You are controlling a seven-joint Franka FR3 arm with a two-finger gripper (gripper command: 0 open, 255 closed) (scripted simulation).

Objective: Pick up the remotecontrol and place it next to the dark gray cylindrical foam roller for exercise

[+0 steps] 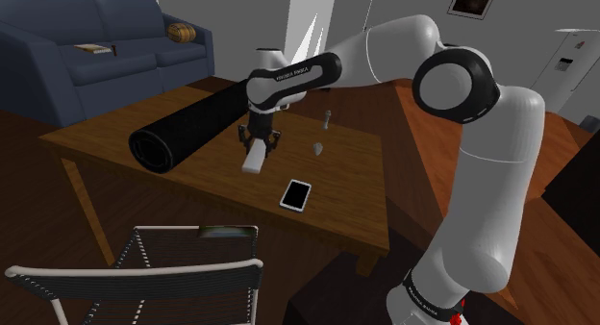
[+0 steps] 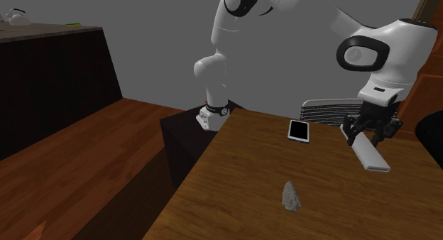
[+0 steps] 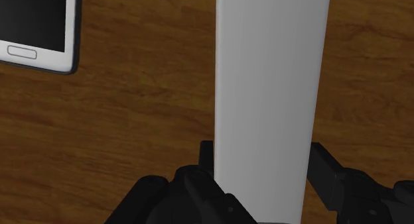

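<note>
**Remote clamped in the end effector, close by the roller**

Start at the shoulder view's left. You've got a blue sofa (image 1: pixel 96 54) at the back and a wire-backed chair (image 1: pixel 144 265) tucked against the near edge of the wooden surface (image 1: pixel 192 193).

Next comes the foam roller (image 1: pixel 187 126), a dark cylinder lying on its side across the surface. Its round end faces you and its length runs up and away to the right.

Just to the right of it is your end effector (image 1: pixel 258 140), pointing down and closed to a narrow grip on the remote control (image 1: pixel 253 160), a plain white slab. The remote hangs tilted below the fingers, low over the surface. You can't tell whether its lower end touches the wood.

Check the wrist view: both black fingers (image 3: pixel 206 160) press the slab's long sides, and the remote control (image 3: pixel 269 83) runs straight out from between them over the bare wood.

Moving right, a white phone (image 1: pixel 296 194) lies flat, screen up, near the remote but apart from it. Beyond it a small grey lump (image 1: pixel 318 148) sits on the surface.

In the second exterior view the order flips. The grey lump (image 2: pixel 290 196) is nearest you, the phone (image 2: pixel 299 131) is behind it, and the end effector (image 2: pixel 369 128) with the remote control (image 2: pixel 370 152) is at the right.
</note>
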